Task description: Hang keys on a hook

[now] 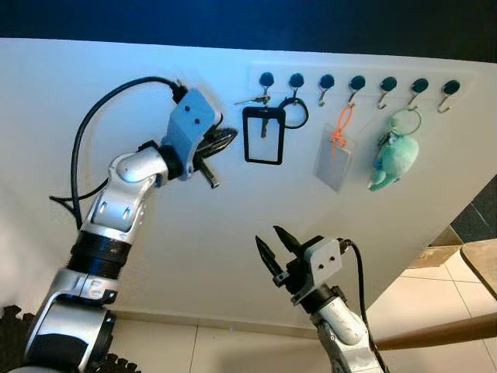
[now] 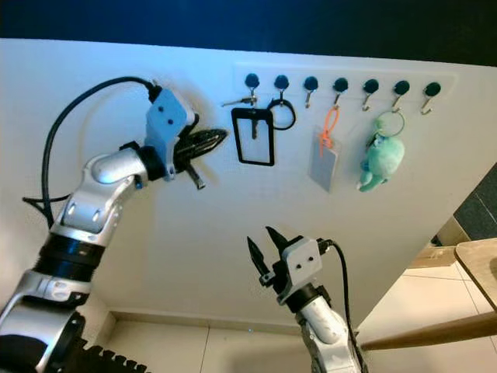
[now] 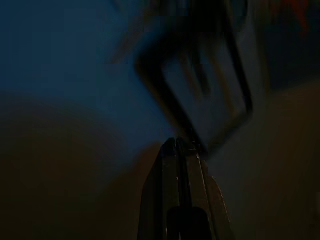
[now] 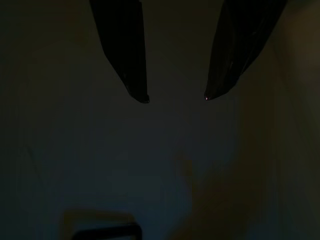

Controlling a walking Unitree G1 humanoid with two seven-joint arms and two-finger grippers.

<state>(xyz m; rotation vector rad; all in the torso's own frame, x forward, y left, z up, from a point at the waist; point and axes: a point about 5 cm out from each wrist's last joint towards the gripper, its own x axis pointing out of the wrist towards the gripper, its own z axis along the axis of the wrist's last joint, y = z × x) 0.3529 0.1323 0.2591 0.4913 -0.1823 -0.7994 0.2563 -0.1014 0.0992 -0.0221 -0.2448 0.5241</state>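
A white rack [image 1: 361,74] with a row of dark round knobs, each carrying a small curved metal hook, runs along the top of a smooth, matte white wall [image 1: 233,233]. The keys [image 1: 252,99] already hang from the leftmost hook [image 1: 266,80]: a small silvery bunch, one key sticking out sideways to the robot's left, away from the hook's shank, another hanging straight down behind the badge holder. From the same hook hangs a black rectangular badge holder [image 1: 263,135], an open flat frame with a short tab at its top, its long side vertical. The next hook holds a thin black ring [image 1: 295,113]. Further along, a clear flat card sleeve [image 1: 333,162] dangles slightly tilted from an orange plastic loop [image 1: 340,124], and a soft, fuzzy teal plush toy [image 1: 394,158] hangs from a pale ring. The left gripper [image 1: 220,141] is raised beside the wall, just left of the badge holder and apart from the keys, its long black fingers [image 3: 180,185] pressed together with nothing between them; a blue plastic housing and a black cable sit behind it. The right gripper [image 1: 272,246] sits low, well below the rack, its two pointed black fingers [image 4: 125,55] spread apart and empty. Pale glossy floor tiles [image 1: 435,299] lie below.
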